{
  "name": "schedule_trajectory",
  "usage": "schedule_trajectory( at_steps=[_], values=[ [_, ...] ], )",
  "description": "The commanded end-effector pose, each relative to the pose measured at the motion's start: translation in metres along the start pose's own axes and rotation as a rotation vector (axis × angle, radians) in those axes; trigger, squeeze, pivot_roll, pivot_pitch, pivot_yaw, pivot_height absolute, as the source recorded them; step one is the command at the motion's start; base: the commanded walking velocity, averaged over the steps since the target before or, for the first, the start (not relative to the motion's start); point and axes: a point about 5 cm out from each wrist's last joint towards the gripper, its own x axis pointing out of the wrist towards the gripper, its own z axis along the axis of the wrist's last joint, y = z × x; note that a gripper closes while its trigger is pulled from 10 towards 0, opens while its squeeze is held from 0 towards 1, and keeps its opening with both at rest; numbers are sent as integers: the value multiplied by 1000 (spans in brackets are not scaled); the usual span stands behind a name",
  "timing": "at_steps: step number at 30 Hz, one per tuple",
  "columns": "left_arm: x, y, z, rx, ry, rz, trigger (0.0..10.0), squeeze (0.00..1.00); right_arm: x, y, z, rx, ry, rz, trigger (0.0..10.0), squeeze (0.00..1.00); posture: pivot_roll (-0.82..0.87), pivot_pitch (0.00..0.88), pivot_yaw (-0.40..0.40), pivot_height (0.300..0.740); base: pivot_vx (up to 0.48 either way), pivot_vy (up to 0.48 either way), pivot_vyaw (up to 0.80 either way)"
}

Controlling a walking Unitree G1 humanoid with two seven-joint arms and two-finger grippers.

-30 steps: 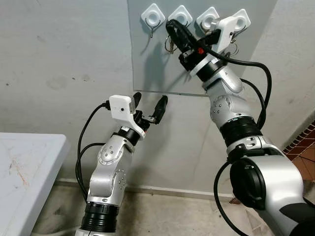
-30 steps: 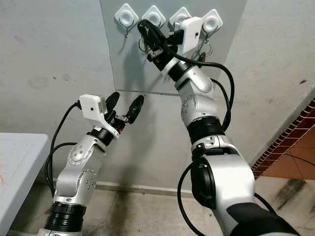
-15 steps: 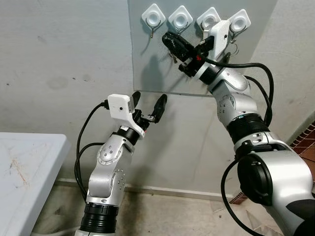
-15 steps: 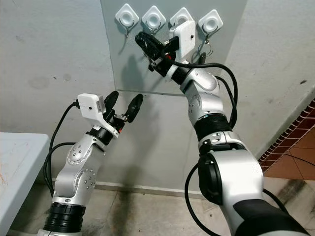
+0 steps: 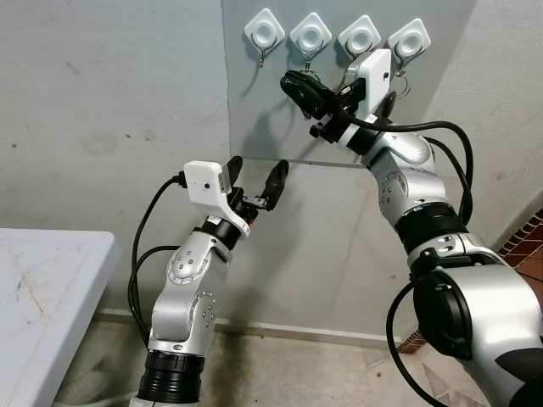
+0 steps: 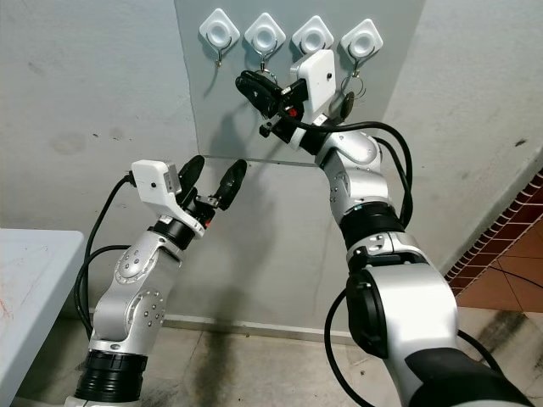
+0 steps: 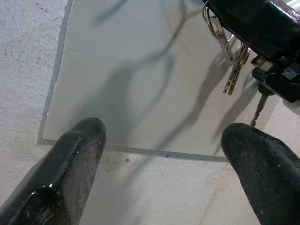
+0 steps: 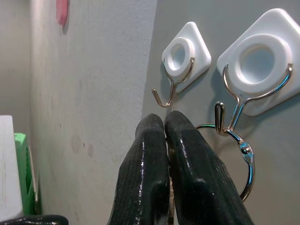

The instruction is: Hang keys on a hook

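Four white diamond-shaped hooks sit in a row on a grey wall panel [image 5: 254, 110]. My right gripper [image 5: 302, 88] is raised just under the second hook [image 5: 310, 34], with its fingers pressed together. The key ring [image 8: 247, 161] is looped over that hook's wire and runs behind the fingers, which are shut on it. The keys [image 7: 232, 58] dangle below that gripper. Another set of keys [image 6: 349, 98] hangs under the fourth hook [image 6: 361, 38], partly hidden by my right wrist. My left gripper [image 5: 254, 182] is held open and empty below the panel, pointing at the wall.
A white table [image 5: 42, 280] stands at the lower left. The first hook [image 5: 264, 30] is bare. Red brick flooring [image 5: 528, 239] shows at the far right. A green object [image 8: 26, 173] stands by the wall.
My right gripper has dropped from in front of the second hook to just below it, uncovering the hook's white mount. The left arm has stayed put.
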Motion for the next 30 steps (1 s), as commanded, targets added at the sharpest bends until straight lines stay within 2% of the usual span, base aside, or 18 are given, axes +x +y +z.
schedule_trajectory(
  at_steps=[1,2,7,12,20,25,27,30],
  values=[
    [0,0,3,0,-7,2,10000,0,-7,7,-24,78,76,-1,10000,733,11,0,-37,740,0,0,0],
    [0,0,3,-1,-7,3,10000,0,-7,7,-23,84,61,-13,10000,1000,11,0,-37,740,0,0,0],
    [-1,0,3,-4,-6,8,10000,0,-8,1,-15,84,-37,-95,10000,1000,11,0,-39,740,0,0,0],
    [-2,1,3,-6,-4,10,10000,0,-10,-3,-11,154,-125,-150,10000,1000,11,0,-40,740,0,0,0],
    [-5,5,-2,-5,14,26,10000,0,-19,4,-29,164,-76,-161,10000,1000,10,0,-37,740,0,0,0],
    [-12,14,-19,38,64,61,10000,0,-40,12,-57,202,-20,-206,10000,1000,8,0,-35,740,0,0,0],
    [-17,20,-30,77,99,83,10000,0,-53,16,-70,212,14,-243,10000,1000,4,0,-34,740,0,0,0],
    [-22,29,-38,70,128,130,10000,0,-73,18,-85,216,49,-328,10000,1000,0,0,-30,740,0,0,0]
  ],
)
